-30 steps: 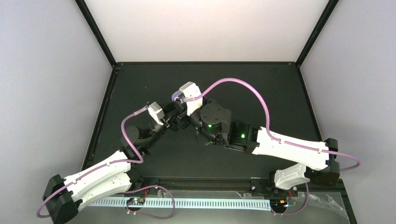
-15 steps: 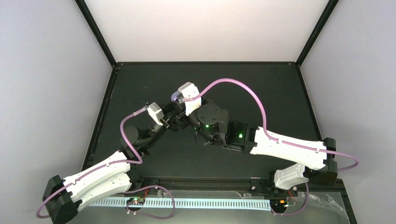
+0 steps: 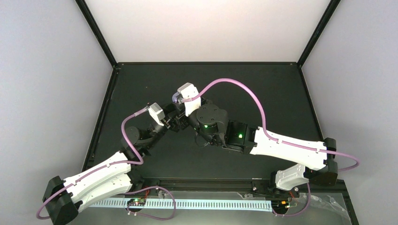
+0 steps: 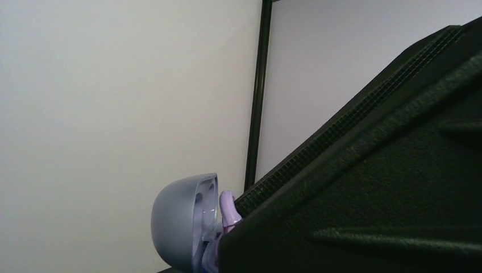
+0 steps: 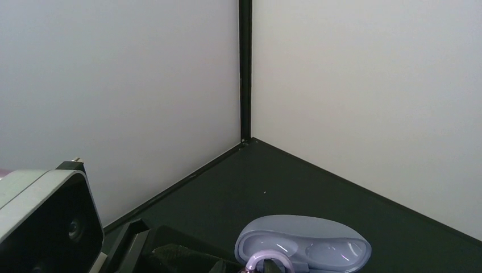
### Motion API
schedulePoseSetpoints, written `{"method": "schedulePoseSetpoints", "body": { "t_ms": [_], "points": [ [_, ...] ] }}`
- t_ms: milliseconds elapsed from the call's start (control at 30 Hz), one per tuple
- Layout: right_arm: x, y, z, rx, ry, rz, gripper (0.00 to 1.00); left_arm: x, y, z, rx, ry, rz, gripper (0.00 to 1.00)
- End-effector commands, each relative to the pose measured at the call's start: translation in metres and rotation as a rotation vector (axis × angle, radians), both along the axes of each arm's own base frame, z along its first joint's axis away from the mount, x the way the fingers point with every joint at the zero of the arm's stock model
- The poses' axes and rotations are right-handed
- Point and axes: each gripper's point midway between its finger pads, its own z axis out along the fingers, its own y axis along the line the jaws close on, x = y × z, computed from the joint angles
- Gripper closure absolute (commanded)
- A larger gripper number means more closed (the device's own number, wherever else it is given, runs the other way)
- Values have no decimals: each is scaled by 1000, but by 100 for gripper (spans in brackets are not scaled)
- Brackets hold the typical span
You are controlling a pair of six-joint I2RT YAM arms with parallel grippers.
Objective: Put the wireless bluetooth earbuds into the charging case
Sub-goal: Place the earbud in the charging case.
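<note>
The charging case (image 5: 304, 245) is open, its pale lavender lid upright with two shallow hollows facing me; its base is hidden below the frame. It also shows edge-on in the left wrist view (image 4: 181, 227) and as a small lavender spot in the top view (image 3: 176, 97). A lavender loop-shaped earbud (image 5: 267, 261) stands just in front of the lid, also seen in the left wrist view (image 4: 227, 206). I cannot make out the other earbud. My left gripper (image 3: 172, 123) reaches in under the case from the left. My right gripper (image 3: 182, 111) is right at the case, its fingertips hidden.
Both arms meet near the middle of the black table (image 3: 263, 93). The left wrist camera housing (image 5: 45, 222) sits close beside the case. A large black finger surface (image 4: 369, 187) fills the right of the left wrist view. White walls and black corner posts (image 5: 245, 68) stand behind.
The right arm's wrist and elbow have shifted slightly left and away; the left gripper and the case have stayed nearly still.
</note>
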Motion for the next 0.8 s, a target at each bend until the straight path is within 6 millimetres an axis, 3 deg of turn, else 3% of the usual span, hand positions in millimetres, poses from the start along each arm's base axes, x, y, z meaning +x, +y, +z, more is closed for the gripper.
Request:
{"method": "schedulePoseSetpoints", "body": {
  "t_ms": [0, 500, 667, 767],
  "points": [
    [2, -2, 9, 13, -2, -19, 82, -9, 6, 25, -41, -57, 1, 98],
    [1, -14, 10, 11, 16, -38, 62, -6, 7, 23, -43, -46, 12, 98],
    [-6, -18, 8, 16, 30, 0, 46, -4, 6, 22, -41, -38, 17, 98],
    [-8, -23, 8, 24, 40, 4, 43, -4, 6, 22, -41, -38, 16, 98]
  ]
}}
